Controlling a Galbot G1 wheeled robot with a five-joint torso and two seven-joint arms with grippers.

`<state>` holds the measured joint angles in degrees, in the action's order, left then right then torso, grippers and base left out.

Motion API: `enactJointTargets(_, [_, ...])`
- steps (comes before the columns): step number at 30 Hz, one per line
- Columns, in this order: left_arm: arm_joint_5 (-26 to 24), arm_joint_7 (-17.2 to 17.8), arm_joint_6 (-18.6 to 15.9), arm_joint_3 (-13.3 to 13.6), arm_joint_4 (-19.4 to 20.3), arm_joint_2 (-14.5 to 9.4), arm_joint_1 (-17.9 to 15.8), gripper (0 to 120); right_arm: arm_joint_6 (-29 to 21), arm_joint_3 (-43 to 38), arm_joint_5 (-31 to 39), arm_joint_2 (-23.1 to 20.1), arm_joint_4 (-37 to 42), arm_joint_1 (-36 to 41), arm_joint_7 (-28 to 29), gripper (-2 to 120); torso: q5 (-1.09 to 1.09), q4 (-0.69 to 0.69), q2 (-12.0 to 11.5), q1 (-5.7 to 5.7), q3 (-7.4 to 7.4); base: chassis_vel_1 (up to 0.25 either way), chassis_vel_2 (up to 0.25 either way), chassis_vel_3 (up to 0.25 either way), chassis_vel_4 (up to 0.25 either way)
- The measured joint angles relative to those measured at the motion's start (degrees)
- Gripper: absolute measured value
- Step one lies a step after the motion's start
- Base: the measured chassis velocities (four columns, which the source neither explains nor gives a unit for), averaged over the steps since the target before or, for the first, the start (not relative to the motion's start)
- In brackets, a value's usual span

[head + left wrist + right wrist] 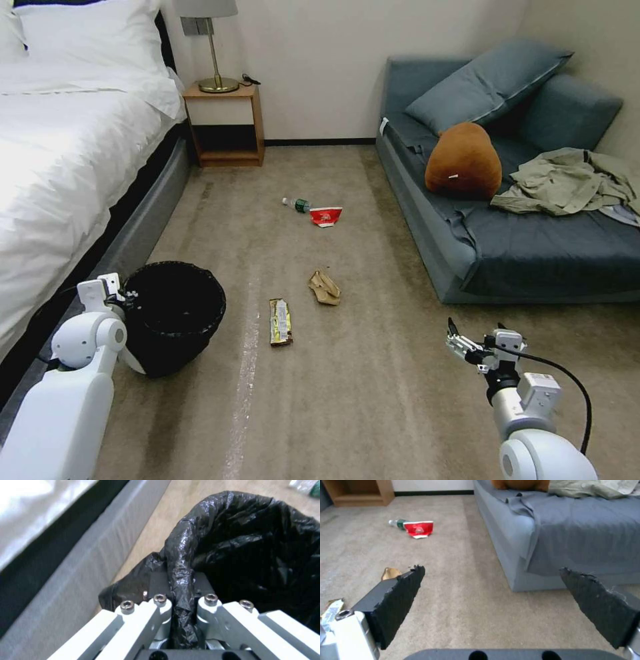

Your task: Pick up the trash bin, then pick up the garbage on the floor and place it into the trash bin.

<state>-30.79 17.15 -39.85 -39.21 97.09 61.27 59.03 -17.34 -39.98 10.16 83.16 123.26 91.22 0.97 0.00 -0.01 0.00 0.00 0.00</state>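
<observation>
From the head view, the trash bin (175,313) sits on the carpeted floor (373,400) beside the bed (60,167), lined with a black bag (200,293); nothing can be made out inside its dark hollow. The left gripper (122,298) is at the bin's rim on the side nearest the bed. The garbage lies spread over the floor beyond and to the right of the bin: a gold-brown snack wrapper (280,322) nearest it, crumpled tan paper (325,287) just past that, then a red-and-white carton (326,216) touching or almost touching a small clear bottle (297,204) farther off toward the nightstand (225,123). The right gripper (461,345) hangs above bare carpet near the sofa (507,227), well apart from every piece of litter.

In the left wrist view, the left gripper (182,597) has its jaws pressed together on a fold of the black bag (181,562) at the bin's rim, one jaw outside and one inside. The bin's interior (260,550) shows only dark plastic.

In the right wrist view, the right gripper (490,580) has its jaws spread wide with nothing between them. The carton (419,528) and the bottle (396,523) lie far ahead on the floor; the tan paper (390,573) peeks out beside one jaw, and the wrapper (331,610) sits at the edge.
</observation>
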Motion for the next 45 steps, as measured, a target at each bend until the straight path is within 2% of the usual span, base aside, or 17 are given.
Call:
enactJointTargets(10, [2.0, 0.1, 0.0, -0.8, 4.3, -1.3, 0.9, 3, -0.4, 1.7, 0.2, -1.3, -0.7, -0.6, 0.0, 100, 0.0, 0.01, 0.0, 0.0, 0.0, 0.0, 0.0, 0.0, 0.0])
enactJointTargets(14, [2.5, 0.0, 0.1, -1.8, 6.4, -2.7, 1.6, 3, -0.4, 2.8, 0.0, -2.9, -1.6, -0.9, -0.1, 100, 0.0, 0.01, 0.0, 0.0, 0.0, 0.0, 0.0, 0.0, 0.0])
enactJointTargets(27, [5.4, -2.1, 1.5, -2.6, 7.4, -3.2, 2.5, 3, -0.2, 5.4, -0.3, -4.8, -3.2, -2.1, -0.2, 100, 0.0, 0.01, 0.0, 0.0, 0.0, 0.0, 0.0, 0.0, 0.0])
enactJointTargets(45, [6.2, -1.8, 1.6, -2.5, 7.6, -2.4, 2.4, 3, 0.6, 6.8, -0.2, -5.4, -5.3, -3.4, -0.9, 100, 0.0, 0.0, 0.0, 0.0, 0.0, 0.0, 0.0, 0.0, 0.0])
